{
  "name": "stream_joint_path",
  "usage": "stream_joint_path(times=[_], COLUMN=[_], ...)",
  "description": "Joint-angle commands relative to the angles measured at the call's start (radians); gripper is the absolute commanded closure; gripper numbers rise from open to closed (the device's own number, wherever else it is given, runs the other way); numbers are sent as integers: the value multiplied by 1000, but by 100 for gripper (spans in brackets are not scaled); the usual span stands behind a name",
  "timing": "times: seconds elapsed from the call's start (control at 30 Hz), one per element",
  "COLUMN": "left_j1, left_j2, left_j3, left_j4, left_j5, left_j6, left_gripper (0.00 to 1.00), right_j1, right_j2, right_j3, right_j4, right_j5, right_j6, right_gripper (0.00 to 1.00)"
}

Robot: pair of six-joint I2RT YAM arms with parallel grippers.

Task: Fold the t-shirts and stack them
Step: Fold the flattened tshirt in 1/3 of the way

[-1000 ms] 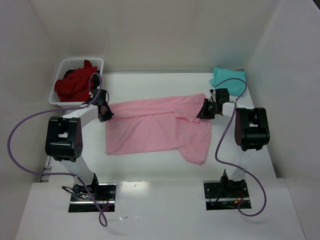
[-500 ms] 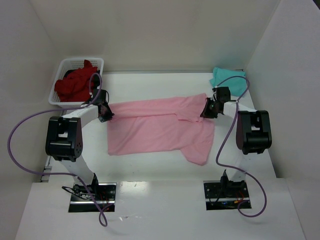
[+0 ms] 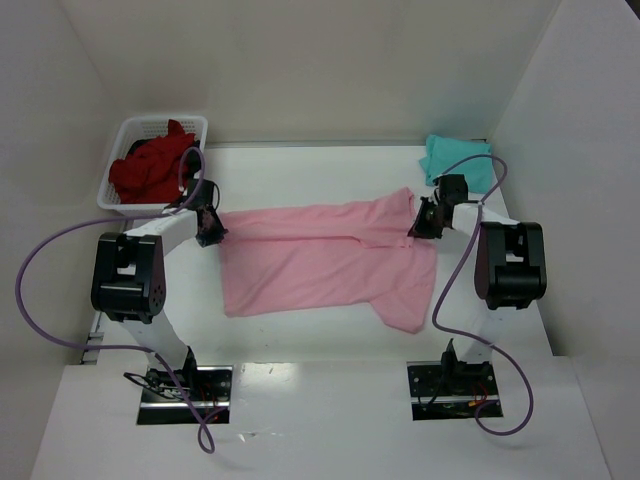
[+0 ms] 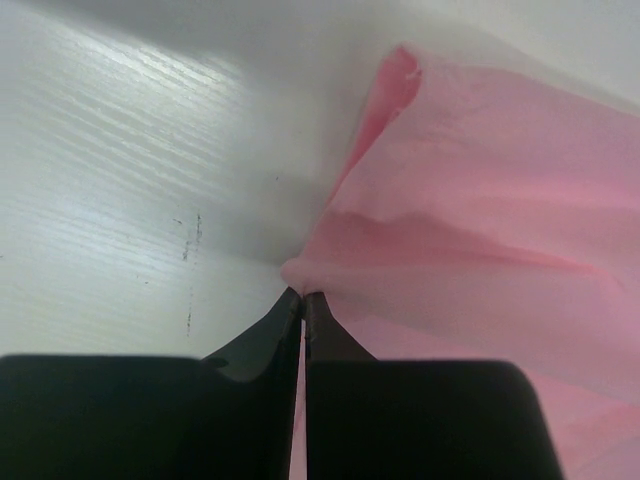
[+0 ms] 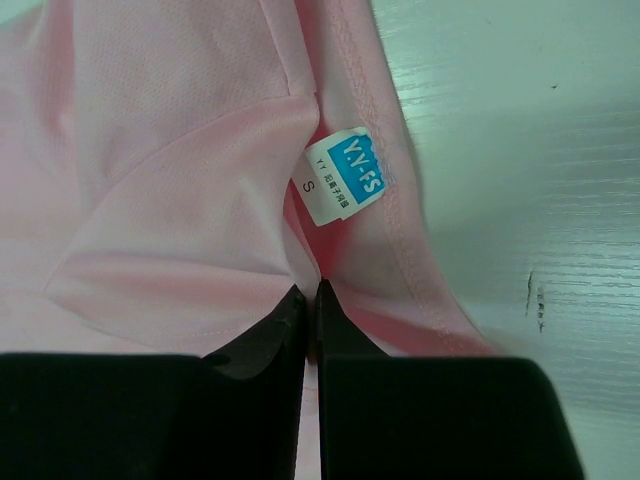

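A light pink t-shirt [image 3: 320,260] lies stretched across the middle of the table, one sleeve hanging toward the near right. My left gripper [image 3: 212,232] is shut on its left end; the pinched fold shows in the left wrist view [image 4: 303,293]. My right gripper [image 3: 418,222] is shut on its right end near the collar, where a white and blue size label [image 5: 343,174] shows just beyond the jaws [image 5: 312,290]. A folded teal t-shirt [image 3: 456,160] lies at the far right. Dark red t-shirts [image 3: 150,167] fill the basket.
A white lattice basket [image 3: 134,133] stands at the far left corner. White walls close in the table at the back and both sides. Purple cables loop off both arms.
My right gripper has carried the pink t-shirt to the right and pulled it flatter; its upper edge is now straighter and the right end sits nearer the teal shirt.
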Motion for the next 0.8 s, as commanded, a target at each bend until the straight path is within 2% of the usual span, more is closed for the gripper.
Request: stream_joint_path(times=[0.0, 0.03, 0.1, 0.23, 0.3, 0.33, 0.37, 0.43, 0.5, 0.57, 0.63, 0.77], left_j1=[-19, -20, -35, -65, -113, -133, -145, -160, -160, -160, -160, -160], left_j2=[6, -2, -12, -45, -72, -77, -85, -103, -121, -152, -190, -261], left_j3=[45, 45, 37, 6, 3, 3, 3, 3, 8, 14, 14, 25], left_j4=[-35, -27, -26, -12, -1, -10, -14, -34, -59, -79, -89, -85], left_j5=[-58, -39, -4, 182, 242, 245, 245, 240, 245, 242, 182, 47], left_j6=[43, 55, 68, 127, 157, 165, 168, 168, 168, 159, 145, 99], left_gripper=[89, 84, 80, 72, 66, 62, 59, 52, 46, 35, 31, 27], right_j1=[-24, -24, -24, -24, -24, -24, -24, -24, -24, -24, -24, -24], right_j2=[-38, -26, -24, -24, -15, -15, -15, -15, -15, -15, -16, -24], right_j3=[-8, -8, -8, 2, 8, 11, 16, 24, 50, 81, 119, 182], right_j4=[-5, -5, 3, 4, 14, 14, 14, 14, 14, 11, 3, 3], right_j5=[-10, -25, -27, -27, -27, -27, -27, -27, -27, -18, -17, -17], right_j6=[-31, -31, -31, -31, -23, -20, -15, -6, 0, 11, 11, 22], right_gripper=[92, 92, 92, 91, 80, 62, 51, 41, 35, 29, 24, 24])
